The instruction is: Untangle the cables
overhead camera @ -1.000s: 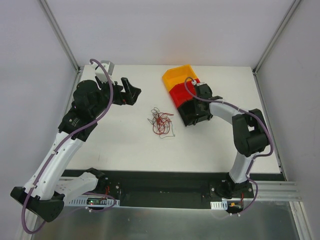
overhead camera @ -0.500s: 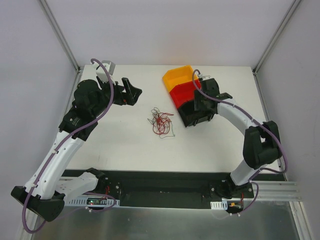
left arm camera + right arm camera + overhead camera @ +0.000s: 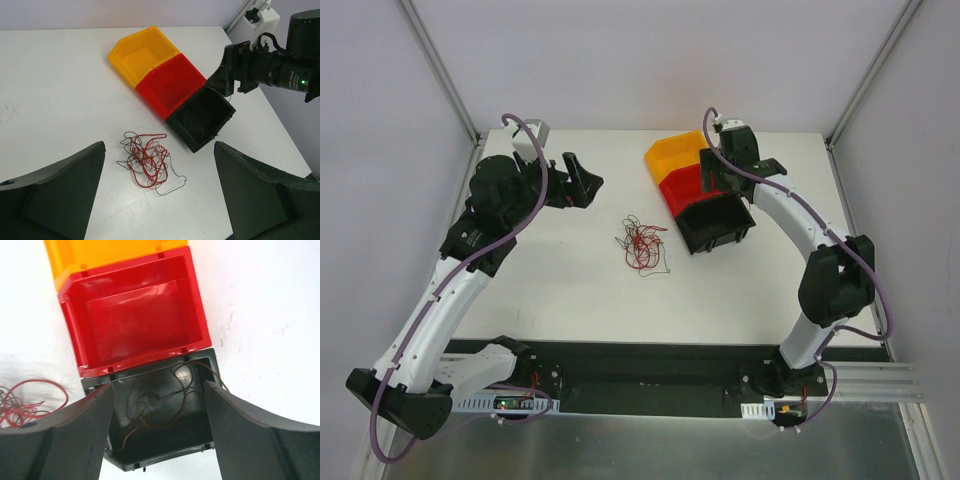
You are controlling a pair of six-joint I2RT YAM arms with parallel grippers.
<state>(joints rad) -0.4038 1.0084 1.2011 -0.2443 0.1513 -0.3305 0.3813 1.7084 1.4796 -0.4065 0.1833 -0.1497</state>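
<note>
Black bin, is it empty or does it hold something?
Not empty: the black bin holds a thin brown wire curled on its floor, per the right wrist view.

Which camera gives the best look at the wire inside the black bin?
The right wrist view: it looks straight down into the black bin, showing the brown wire looped on its floor. The left wrist view sees it faintly, at a slant; in the top view it's too small to tell.
</note>
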